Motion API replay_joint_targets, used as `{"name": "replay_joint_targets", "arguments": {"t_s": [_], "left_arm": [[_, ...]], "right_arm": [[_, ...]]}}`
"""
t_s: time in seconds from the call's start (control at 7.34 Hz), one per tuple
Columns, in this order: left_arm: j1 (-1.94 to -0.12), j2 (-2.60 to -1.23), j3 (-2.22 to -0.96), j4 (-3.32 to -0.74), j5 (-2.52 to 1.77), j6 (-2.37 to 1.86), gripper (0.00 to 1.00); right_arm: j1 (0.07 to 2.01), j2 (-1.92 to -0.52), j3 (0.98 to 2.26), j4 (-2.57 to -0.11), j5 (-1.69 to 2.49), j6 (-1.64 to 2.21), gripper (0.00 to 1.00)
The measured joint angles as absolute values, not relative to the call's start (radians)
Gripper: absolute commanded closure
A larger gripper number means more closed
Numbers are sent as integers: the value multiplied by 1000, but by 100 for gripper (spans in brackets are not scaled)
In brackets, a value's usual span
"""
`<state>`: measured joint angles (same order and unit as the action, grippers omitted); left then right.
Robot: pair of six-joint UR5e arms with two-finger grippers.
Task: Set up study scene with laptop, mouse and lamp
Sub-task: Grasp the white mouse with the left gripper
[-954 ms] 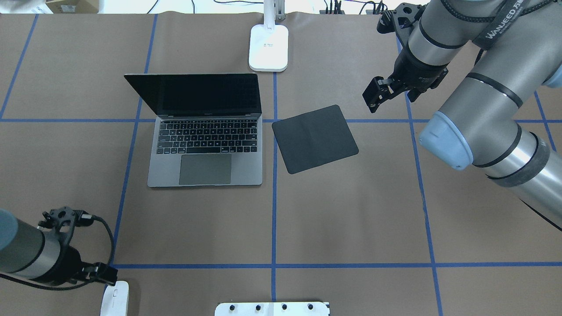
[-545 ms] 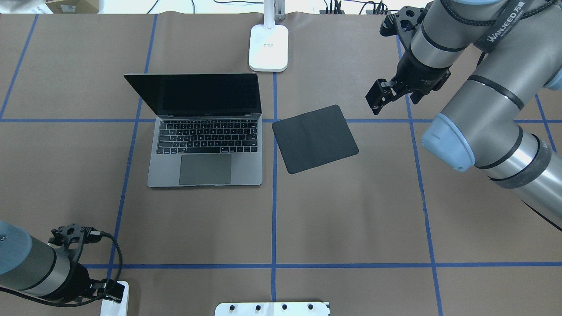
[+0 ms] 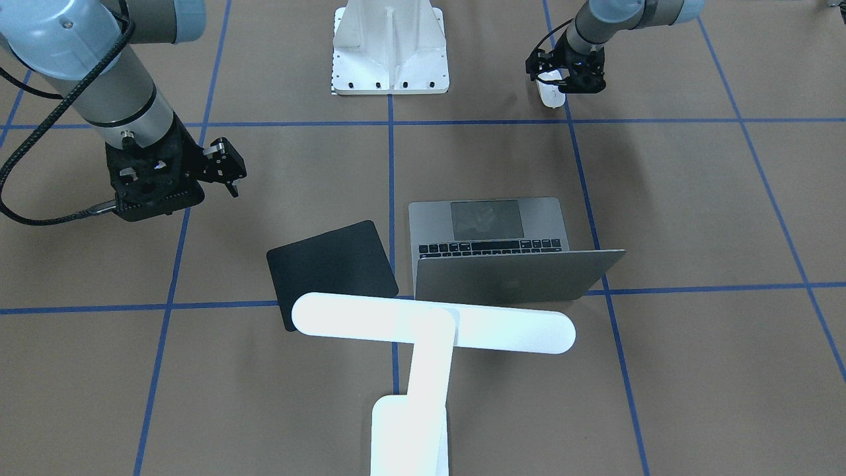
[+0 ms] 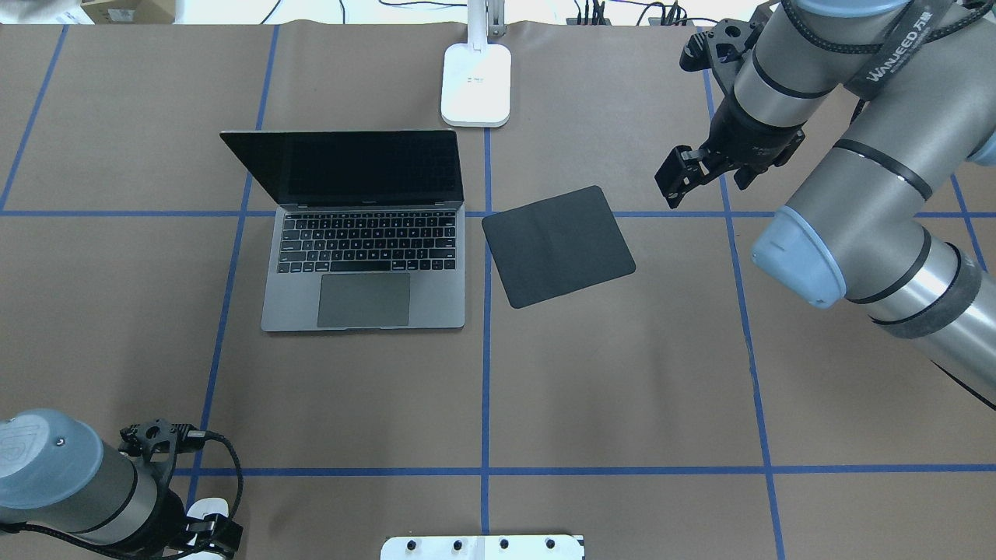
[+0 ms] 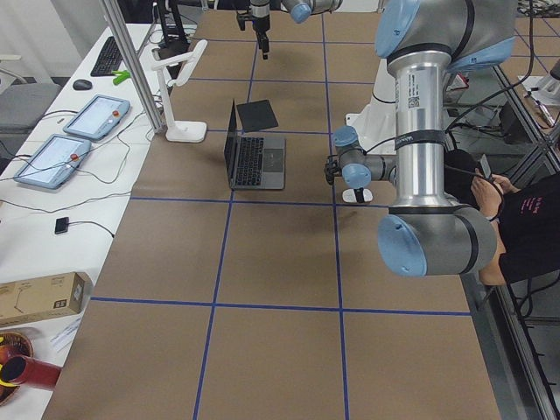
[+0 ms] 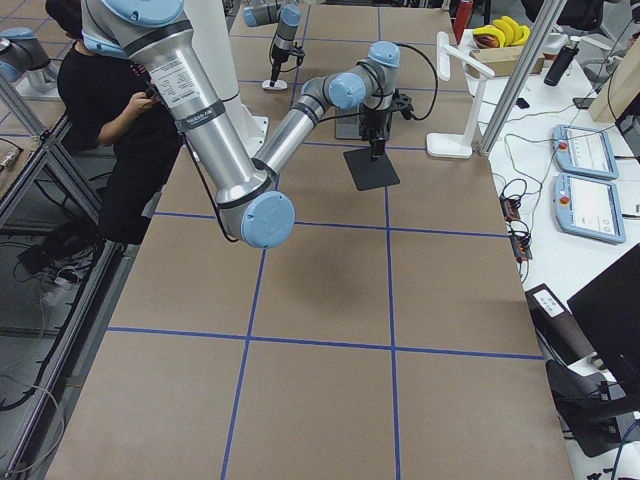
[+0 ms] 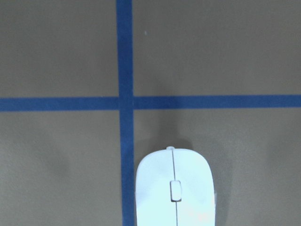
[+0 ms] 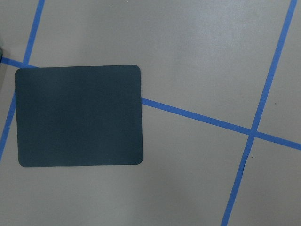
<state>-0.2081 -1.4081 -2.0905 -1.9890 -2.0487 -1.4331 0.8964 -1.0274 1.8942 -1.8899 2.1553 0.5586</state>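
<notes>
The open dark-grey laptop (image 4: 366,264) sits left of centre, screen up. The white lamp (image 3: 433,324) stands behind it, its base (image 4: 476,85) at the far edge. The white mouse (image 7: 174,188) lies at the near left edge, mostly covered by my left arm in the overhead view (image 4: 204,509). My left gripper (image 4: 210,533) hangs right over the mouse and looks open; it holds nothing that I can see. My right gripper (image 4: 675,183) hovers open and empty beyond the black mat's far right corner.
A flat black mat (image 4: 556,245) lies askew just right of the laptop. The white bolted pedestal (image 4: 482,547) sits at the near edge, centre. Blue tape lines cross the brown table. Tablets and cables lie beyond the far edge.
My left arm has moved toward the near edge and down over the mouse, now covering most of it. My right gripper has drifted slightly right.
</notes>
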Motion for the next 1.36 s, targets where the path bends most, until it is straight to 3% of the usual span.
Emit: {"name": "replay_joint_targets", "arguments": {"t_s": [0.14, 0.54, 0.95, 1.36], "left_arm": [[-204, -1411, -2088, -1986, -2049, -1431, 12], [-199, -1416, -2067, -1986, -2051, -1388, 14], [-198, -1423, -2054, -1986, -2055, -1371, 29], [-198, -1430, -2053, -1985, -2055, -1370, 32]], "right_arm": [[896, -1028, 1894, -1890, 2155, 558, 1], [896, -1029, 1895, -1890, 2155, 559, 1], [895, -1029, 1896, -1890, 2154, 560, 1], [894, -1030, 1896, -1890, 2154, 561, 1]]}}
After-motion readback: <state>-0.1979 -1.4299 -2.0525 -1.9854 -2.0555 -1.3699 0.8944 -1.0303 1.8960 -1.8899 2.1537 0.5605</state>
